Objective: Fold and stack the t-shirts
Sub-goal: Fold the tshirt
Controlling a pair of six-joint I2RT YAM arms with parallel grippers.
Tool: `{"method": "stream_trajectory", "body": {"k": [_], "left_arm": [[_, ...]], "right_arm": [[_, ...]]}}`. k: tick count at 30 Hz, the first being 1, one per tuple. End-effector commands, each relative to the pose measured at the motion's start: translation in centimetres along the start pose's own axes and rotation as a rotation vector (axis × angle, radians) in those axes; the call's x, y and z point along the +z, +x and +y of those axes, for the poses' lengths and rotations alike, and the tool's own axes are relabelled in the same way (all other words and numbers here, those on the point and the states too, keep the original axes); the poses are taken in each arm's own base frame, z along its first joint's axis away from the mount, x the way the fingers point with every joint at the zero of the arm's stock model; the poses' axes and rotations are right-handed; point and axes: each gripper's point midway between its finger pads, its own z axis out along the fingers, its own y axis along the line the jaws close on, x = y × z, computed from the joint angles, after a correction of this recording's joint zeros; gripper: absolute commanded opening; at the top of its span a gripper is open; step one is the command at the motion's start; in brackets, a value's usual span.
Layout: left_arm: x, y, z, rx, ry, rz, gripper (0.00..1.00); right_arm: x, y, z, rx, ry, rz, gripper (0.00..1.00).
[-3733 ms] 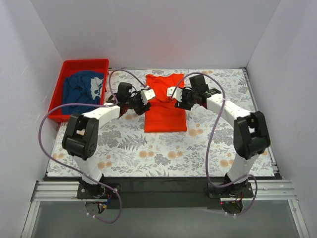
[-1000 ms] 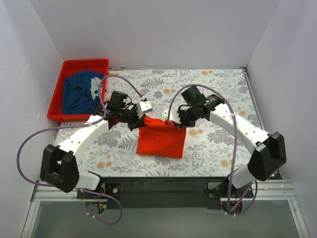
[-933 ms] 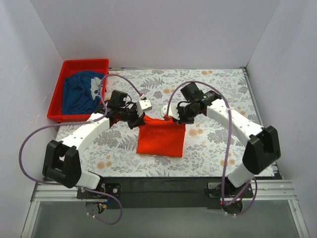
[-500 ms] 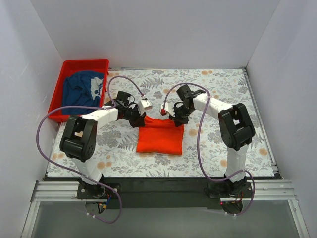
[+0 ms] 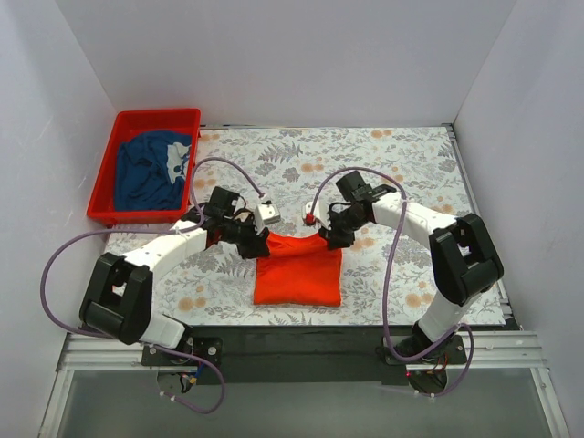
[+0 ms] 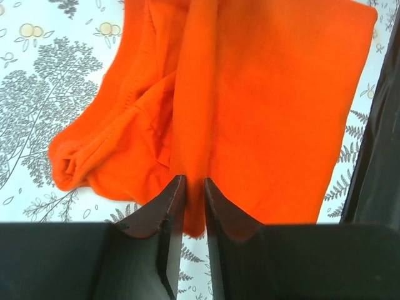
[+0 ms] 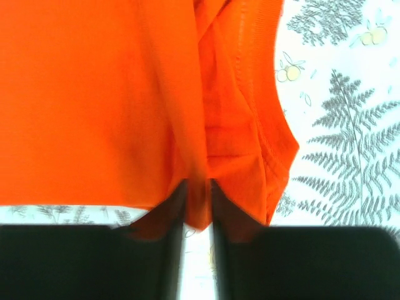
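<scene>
Orange-red t-shirt (image 5: 297, 278) sits pinched in the narrow left gripper (image 6: 194, 181) and right gripper (image 7: 199, 184), so cloth snagging on release could undo the fold.

The left arm (image 5: 169, 243) and right arm (image 5: 412, 215) are white-shelled with black joints (black fingers (image 6: 164, 212) too) and looping purple cables (image 5: 46, 274).

Folded t-shirt (image 5: 298, 274) on table (image 5: 411, 155), centre-front; other t-shirt (image 5: 146, 169) in bin (image 5: 157, 114), far left.
</scene>
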Motion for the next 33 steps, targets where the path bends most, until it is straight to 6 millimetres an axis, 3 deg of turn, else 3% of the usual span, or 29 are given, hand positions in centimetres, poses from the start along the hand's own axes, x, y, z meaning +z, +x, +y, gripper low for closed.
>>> {"method": "stream_trajectory", "body": {"k": [1, 4, 5, 7, 9, 13, 19, 27, 30, 31, 33], "left_arm": [[-1.0, -1.4, 0.5, 0.013, -0.041, -0.027, 0.18], [-1.5, -4.2, 1.9, 0.102, -0.078, -0.078, 0.31], [-1.3, -4.8, 2.4, 0.114, -0.078, -0.087, 0.33], [-1.3, -6.8, 2.7, 0.155, -0.057, -0.128, 0.39], [0.0, -7.0, 2.5, 0.16, -0.019, -0.123, 0.43], [2.6, -6.6, 2.4, 0.185, 0.004, -0.093, 0.47], [5.6, -5.7, 3.3, 0.235, -0.012, -0.063, 0.48], [7.7, -5.1, 3.1, 0.269, 0.02, -0.035, 0.47], [7.9, -5.1, 2.6, 0.31, 0.045, -0.04, 0.37], [7.9, -5.1, 2.3, 0.325, 0.06, -0.044, 0.27], [7.6, -5.4, 1.8, 0.348, 0.068, -0.054, 0.2]], "right_arm": [[-2.3, -2.3, -0.4, 0.058, 0.051, -0.073, 0.35], [-3.7, -3.9, -2.0, 0.216, 0.049, -0.163, 0.43], [-4.7, -5.3, -3.1, 0.233, 0.061, -0.201, 0.44], [-5.1, -6.4, -3.9, 0.308, 0.034, -0.254, 0.41], [-4.9, -7.6, -4.5, 0.393, -0.007, -0.294, 0.35], [-2.8, -8.0, -4.9, 0.537, -0.112, -0.317, 0.24], [-0.6, -7.9, -5.8, 0.64, -0.185, -0.338, 0.19], [2.4, -6.7, -5.9, 0.696, -0.253, -0.322, 0.18], [3.2, -6.3, -5.8, 0.695, -0.268, -0.315, 0.18], [3.6, -6.2, -5.8, 0.691, -0.276, -0.313, 0.18], [3.9, -6.1, -5.7, 0.679, -0.289, -0.315, 0.18]]}}
